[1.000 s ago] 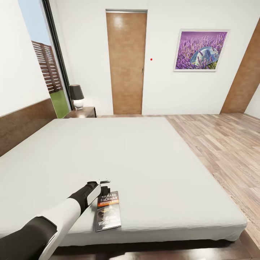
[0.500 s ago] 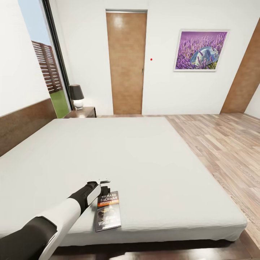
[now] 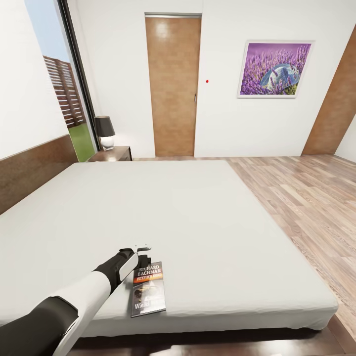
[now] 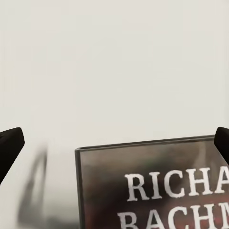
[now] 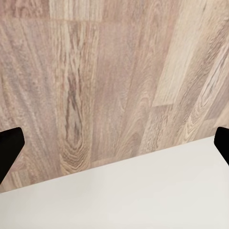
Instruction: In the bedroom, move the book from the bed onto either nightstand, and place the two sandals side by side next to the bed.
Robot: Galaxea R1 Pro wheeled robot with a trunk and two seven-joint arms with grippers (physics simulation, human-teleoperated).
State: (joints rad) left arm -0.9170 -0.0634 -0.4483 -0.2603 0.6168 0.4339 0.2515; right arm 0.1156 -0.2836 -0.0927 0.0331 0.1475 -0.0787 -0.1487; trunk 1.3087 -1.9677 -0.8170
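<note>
nearest, my left gripper (image 3: 142, 258) hovered spread wide at the top edge of the book (image 3: 148, 289), both fingertips (image 4: 9, 145) clear of the cover. the book lay flat near the front edge of the bed (image 3: 207, 222). a good grasp, i judged, meant lowering until one finger slid under that edge before closing. farthest, the nightstand (image 3: 112, 154) waited beside the headboard.

my right gripper (image 5: 114, 143) hung agape over the floor (image 5: 95, 71).

book (image 3: 148, 289) dark, orange band | bed (image 3: 198, 217) off-white | floor (image 3: 306, 198) light-brown planks
</note>
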